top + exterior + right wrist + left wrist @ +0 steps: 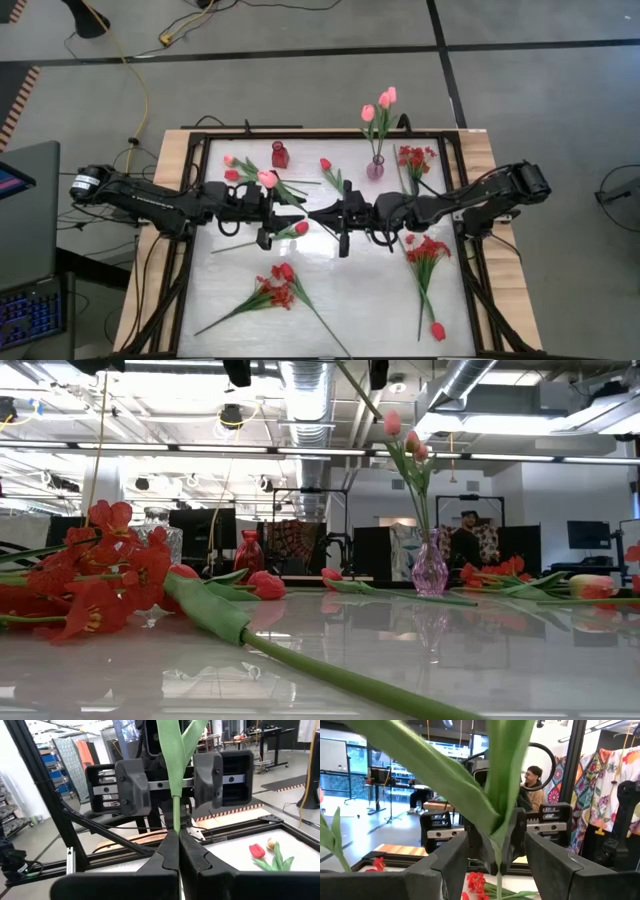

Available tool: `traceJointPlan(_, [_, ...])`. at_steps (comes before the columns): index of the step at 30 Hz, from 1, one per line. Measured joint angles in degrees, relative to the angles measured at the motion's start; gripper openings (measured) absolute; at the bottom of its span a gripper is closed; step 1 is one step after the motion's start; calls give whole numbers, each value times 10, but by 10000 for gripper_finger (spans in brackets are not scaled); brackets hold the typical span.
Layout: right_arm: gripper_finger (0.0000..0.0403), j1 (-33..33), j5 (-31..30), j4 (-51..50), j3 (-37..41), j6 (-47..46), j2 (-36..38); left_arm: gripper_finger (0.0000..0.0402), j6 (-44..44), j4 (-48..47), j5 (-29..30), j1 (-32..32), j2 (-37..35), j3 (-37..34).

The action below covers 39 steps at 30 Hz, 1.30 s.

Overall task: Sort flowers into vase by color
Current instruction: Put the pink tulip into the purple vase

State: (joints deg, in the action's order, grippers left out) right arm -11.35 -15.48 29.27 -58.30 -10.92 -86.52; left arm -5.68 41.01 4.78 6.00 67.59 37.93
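Two claws: meet mid-table, both facing one green stem.
R claw: fingers clamped together on stem.
L claw: fingers apart, stem + leaves between, not pinched.
Pink vase: behind claws, holds 3 pink tulips.
Red vase: left of pink vase.
Red sprays: some nearer table front, one close beside pink vase.

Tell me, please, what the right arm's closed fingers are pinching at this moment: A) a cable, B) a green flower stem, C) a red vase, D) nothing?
B: in the right wrist view the right gripper has its fingers shut on the green flower stem.
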Motion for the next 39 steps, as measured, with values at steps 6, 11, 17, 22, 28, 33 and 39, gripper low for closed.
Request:
traceJointPlan(6, [23,2,5,3,0,3,0,146,5,0,0,0,0,0])
traceJointPlan(11, [23,3,7,3,0,3,0,94,17,0,1,0,0,0])
traceJointPlan(17, [28,3,19,3,0,-2,0,24,22,0,-16,0,0,0])
traceJointPlan(22, [54,3,21,0,0,-4,0,6,22,0,-26,0,0,0])
traceJointPlan(28, [93,3,39,-12,0,2,0,2,16,-15,-26,0,0,0])
traceJointPlan(33, [141,3,62,-30,0,3,0,1,0,-51,-28,0,0,0])
traceJointPlan(39, [214,3,66,-69,0,-13,0,0,-16,-81,-27,0,0,-1])
